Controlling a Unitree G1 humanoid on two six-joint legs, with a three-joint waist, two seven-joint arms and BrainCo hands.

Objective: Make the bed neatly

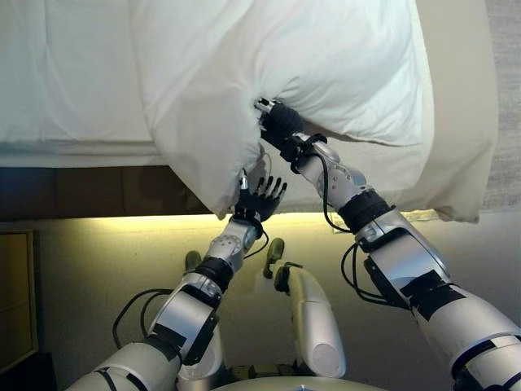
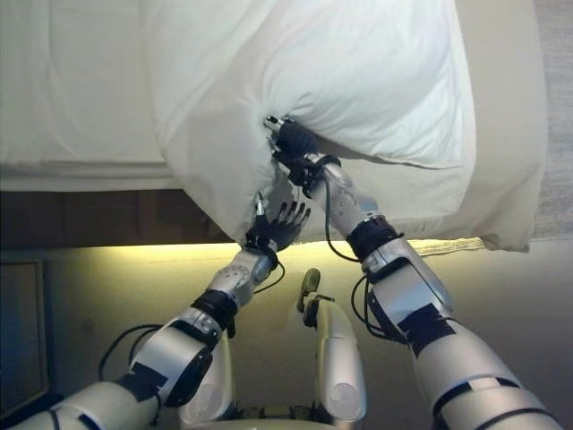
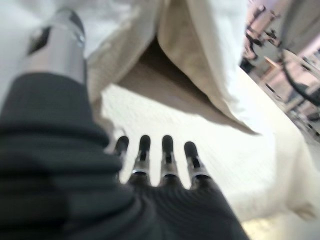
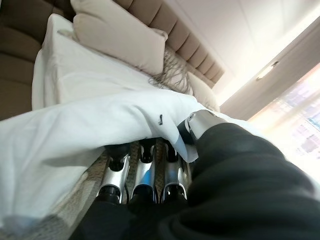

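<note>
A big white duvet [image 1: 326, 57] lies over the near edge of the bed, on the white sheet [image 1: 65, 73]. One corner hangs down past the edge. My right hand [image 1: 281, 122] is shut on the duvet's lower side. In the right wrist view its fingers [image 4: 145, 175] are under the white cloth [image 4: 90, 120] and the thumb is on top. My left hand [image 1: 259, 199] is open just under the hanging corner, fingers straight and pointing up. The left wrist view shows its fingertips [image 3: 165, 150] in front of the cloth [image 3: 210, 60], apart from it.
A beige cover [image 1: 464, 122] lies under the duvet and hangs over the bed's edge at the right. The dark bed base [image 1: 81, 191] runs below the mattress with a lit strip beneath. A beige pillow [image 4: 115, 35] leans on the padded headboard [image 4: 185, 45].
</note>
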